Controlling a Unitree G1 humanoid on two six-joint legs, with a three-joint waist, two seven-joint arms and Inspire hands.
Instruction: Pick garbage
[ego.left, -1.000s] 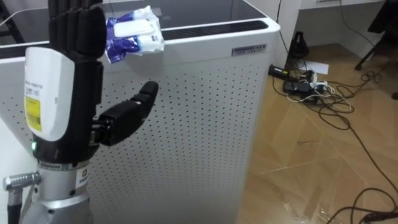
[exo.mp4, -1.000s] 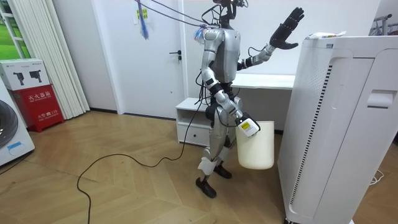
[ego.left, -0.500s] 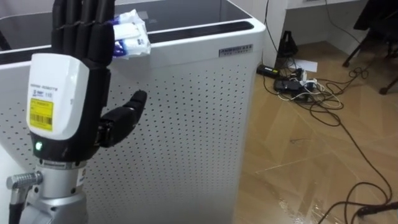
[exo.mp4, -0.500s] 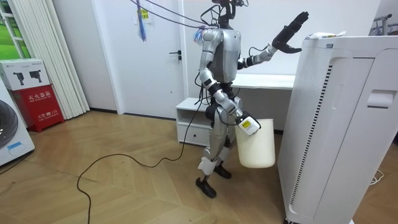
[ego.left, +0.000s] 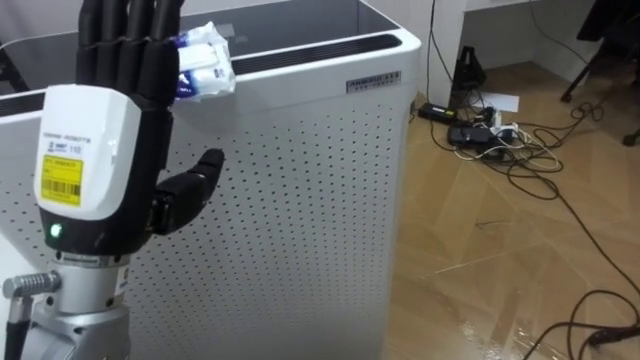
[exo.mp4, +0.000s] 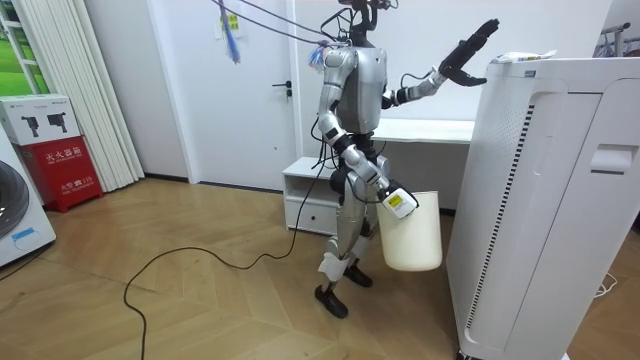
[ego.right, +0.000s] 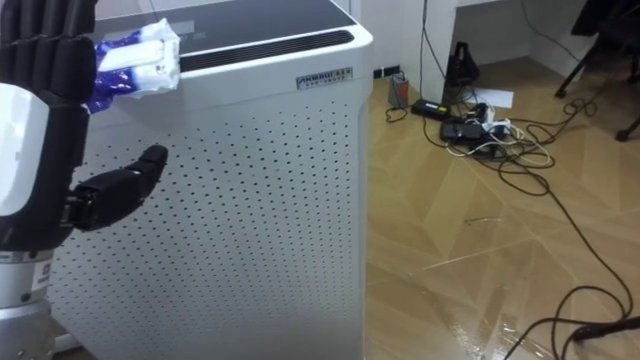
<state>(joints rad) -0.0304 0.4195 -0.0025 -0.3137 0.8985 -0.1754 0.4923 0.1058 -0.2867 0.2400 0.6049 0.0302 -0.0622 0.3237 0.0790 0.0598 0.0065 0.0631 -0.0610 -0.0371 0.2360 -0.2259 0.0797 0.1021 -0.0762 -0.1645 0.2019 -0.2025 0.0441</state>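
Robot stands on the wood floor right next to a tall white air purifier with a perforated side panel and a dark top. Garbage is a crumpled white and blue wrapper lying on the purifier's top at the near edge, not in either hand. Left hand is raised in front of that edge, back of the hand toward the camera, fingers straight and pointing up, thumb sticking out sideways in front of the perforated panel. It's open and holding nothing. In the eye views the fingers overlap the wrapper's left end, so contact can't be confirmed. In the room view the hand sits just beside the purifier's top corner, and the wrapper lies further along the top. Right hand hangs low at hip height at the rim of a white bin, which hangs off the floor beside the robot's leg, close to the purifier's side. It's gripping the bin. Floor past the purifier has a tangle of dark cables and a power strip near the wall. Behind the robot in the room view are a low white cabinet, a white table and a closed door.
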